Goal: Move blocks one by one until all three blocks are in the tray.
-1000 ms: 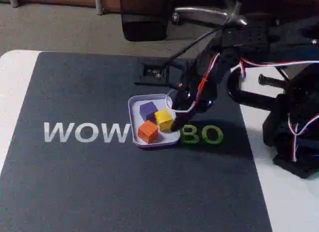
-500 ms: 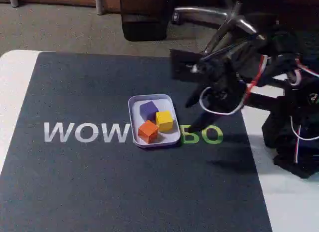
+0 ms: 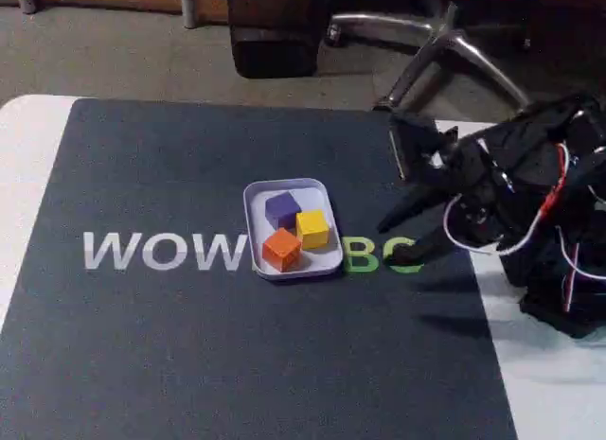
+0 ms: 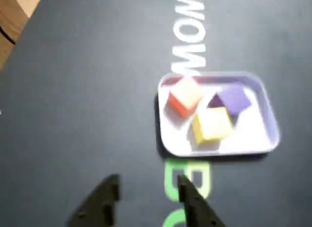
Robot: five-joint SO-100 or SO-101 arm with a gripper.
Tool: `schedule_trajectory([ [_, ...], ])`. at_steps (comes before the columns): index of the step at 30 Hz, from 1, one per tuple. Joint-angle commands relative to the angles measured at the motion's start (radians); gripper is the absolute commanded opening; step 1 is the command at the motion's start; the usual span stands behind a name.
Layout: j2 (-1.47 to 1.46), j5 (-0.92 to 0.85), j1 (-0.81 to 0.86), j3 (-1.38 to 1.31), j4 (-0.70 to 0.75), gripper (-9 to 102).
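Placing step looks finished: purple block (image 3: 281, 209), yellow block (image 3: 312, 228) and orange block (image 3: 281, 249) all sit inside the tray (image 3: 329, 261); gripper (image 3: 399, 236) hangs right of it in the fixed view, jaws apart, empty; next, probably park the arm.

You're working in what looks like an office or hobby desk corner: a white table (image 3: 21, 137) carries a dark mat (image 3: 189, 345) printed with a logo in white and green letters, and behind it sits carpeted floor (image 3: 114, 52) with the chrome star base of a swivel chair (image 3: 445, 47) and a dark wooden furniture leg (image 3: 275, 33).
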Motion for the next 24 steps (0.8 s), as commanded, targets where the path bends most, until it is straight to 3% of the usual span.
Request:
schedule_trajectory([
  [1,0.025,0.006,-0.052,0.003,0.078,3],
  [4,0.025,0.014,-0.118,0.054,0.124,-8],
  [7,0.025,0.012,-0.15,0.141,0.126,-8],
  [11,0.025,0.014,-0.153,0.147,0.241,-8],
  [16,0.025,0.018,-0.149,0.147,0.242,0],
  [24,0.025,0.018,-0.138,0.147,0.242,0],
])
